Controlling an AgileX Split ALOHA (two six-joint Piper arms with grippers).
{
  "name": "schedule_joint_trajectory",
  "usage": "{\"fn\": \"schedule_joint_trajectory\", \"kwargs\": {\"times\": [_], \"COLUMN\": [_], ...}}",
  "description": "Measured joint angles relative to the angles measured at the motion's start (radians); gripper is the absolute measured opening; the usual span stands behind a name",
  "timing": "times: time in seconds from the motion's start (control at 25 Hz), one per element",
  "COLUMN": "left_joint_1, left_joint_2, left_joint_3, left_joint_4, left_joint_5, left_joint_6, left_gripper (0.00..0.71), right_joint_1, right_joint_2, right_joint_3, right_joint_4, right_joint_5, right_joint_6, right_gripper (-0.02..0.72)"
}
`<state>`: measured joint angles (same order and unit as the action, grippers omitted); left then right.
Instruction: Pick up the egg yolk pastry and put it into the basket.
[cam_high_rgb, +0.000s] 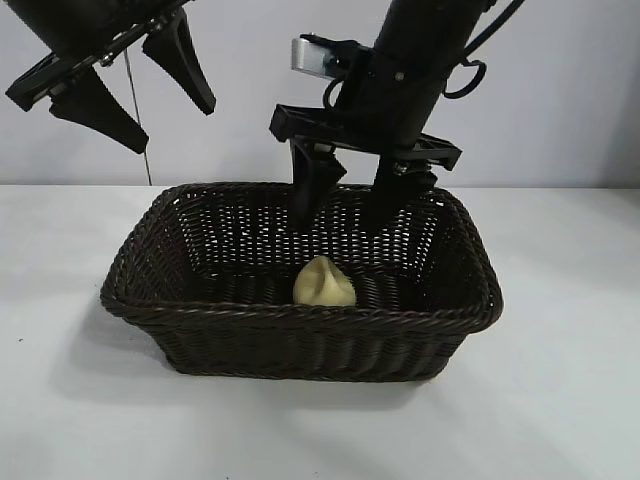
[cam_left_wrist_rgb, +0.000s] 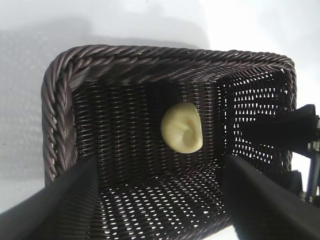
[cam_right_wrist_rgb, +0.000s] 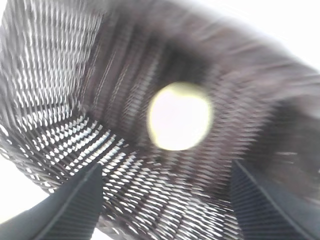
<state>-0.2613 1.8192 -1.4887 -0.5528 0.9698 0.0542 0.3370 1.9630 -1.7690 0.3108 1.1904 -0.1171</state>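
White tabletop (cam_high_rgb: 560, 400) and a pale wall form the setting. On the table stands the basket (cam_high_rgb: 300, 318), dark brown wicker with a braided rim and sloping sides. The egg yolk pastry (cam_high_rgb: 324, 283) lies on the basket floor, near the middle and slightly toward the front wall in the exterior view; nothing touches it.

The right gripper (cam_high_rgb: 345, 205) hangs directly above the basket interior, fingers pointing down and spread wide apart, tips at about rim height. It holds nothing, and the pastry lies below the gap between the fingers. The right wrist view is blurred but shows the pastry as a pale round patch between the two dark fingers.

The left gripper (cam_high_rgb: 140, 95) is raised above the basket's left end, clear of the rim, fingers spread apart and empty. Its wrist view looks down onto the pastry on the basket floor.
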Motion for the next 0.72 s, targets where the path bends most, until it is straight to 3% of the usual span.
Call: {"fn": "schedule_joint_trajectory", "kwargs": {"times": [0.36, 0.72], "left_joint_1": [0.0, 0.0], "left_joint_2": [0.0, 0.0], "left_joint_3": [0.0, 0.0], "left_joint_4": [0.0, 0.0], "left_joint_5": [0.003, 0.003], "left_joint_6": [0.0, 0.0], "left_gripper": [0.511, 0.511], "right_joint_1": [-0.169, -0.17], "right_joint_2": [-0.002, -0.002], "right_joint_3": [-0.033, -0.033], "right_joint_4": [-0.009, -0.011], "right_joint_5": [0.034, 0.041], "right_joint_6": [0.013, 0.019], "right_gripper": [0.519, 0.519]}}
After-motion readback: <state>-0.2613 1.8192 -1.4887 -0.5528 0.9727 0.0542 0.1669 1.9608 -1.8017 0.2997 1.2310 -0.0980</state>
